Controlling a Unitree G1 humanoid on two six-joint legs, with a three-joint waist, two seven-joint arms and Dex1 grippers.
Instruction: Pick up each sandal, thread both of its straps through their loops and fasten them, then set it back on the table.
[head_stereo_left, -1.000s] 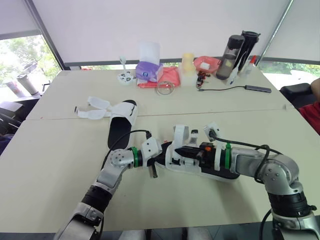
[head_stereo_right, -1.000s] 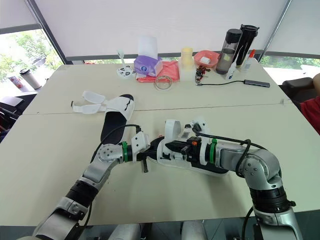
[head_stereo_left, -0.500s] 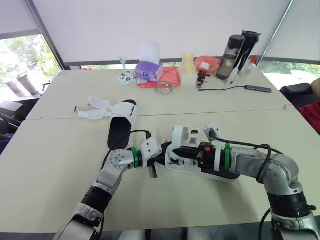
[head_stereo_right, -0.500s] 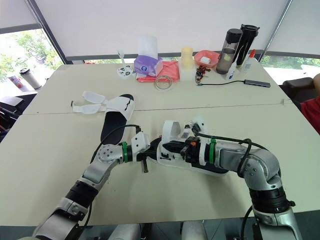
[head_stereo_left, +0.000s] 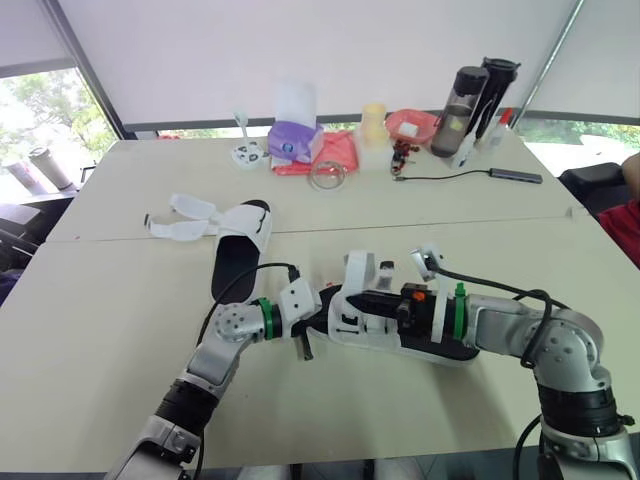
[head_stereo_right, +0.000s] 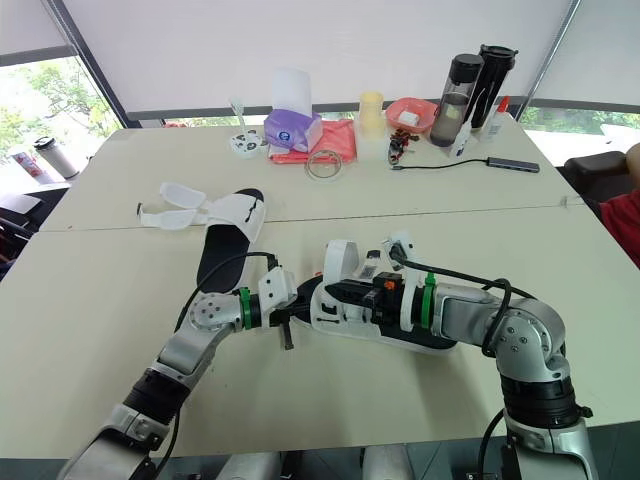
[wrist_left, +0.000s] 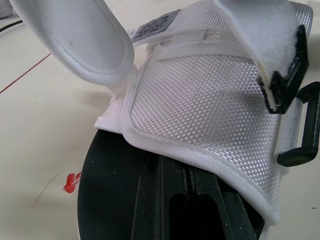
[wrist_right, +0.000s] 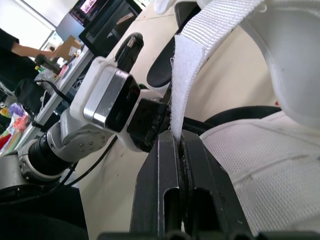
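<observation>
One white-strapped sandal with a black sole (head_stereo_left: 400, 335) is held just above the table between both grippers. My left gripper (head_stereo_left: 322, 312) is shut on its toe end; the left wrist view has the fingers (wrist_left: 170, 200) clamped on the sole and the white mesh upper (wrist_left: 200, 105), with a black loop (wrist_left: 305, 130) at the side. My right gripper (head_stereo_left: 350, 303) is shut on a white velcro strap (wrist_right: 200, 75), pinched upright between its fingers (wrist_right: 162, 165). The second sandal (head_stereo_left: 238, 240) lies at the left of the table, its straps (head_stereo_left: 190, 215) spread open.
Along the table's far edge stand a purple tissue box (head_stereo_left: 295, 140), a glass dish (head_stereo_left: 328, 175), a yellow cup (head_stereo_left: 374, 125), a red bowl (head_stereo_left: 412, 125) and dark bottles (head_stereo_left: 465, 100). A cable with a hub (head_stereo_left: 515, 177) lies at the back right. A person's red sleeve (head_stereo_left: 625, 225) is at the right edge.
The right gripper has edged the strap slightly up and right, away from the left gripper. The camera shifted a little; both grips are unchanged.
</observation>
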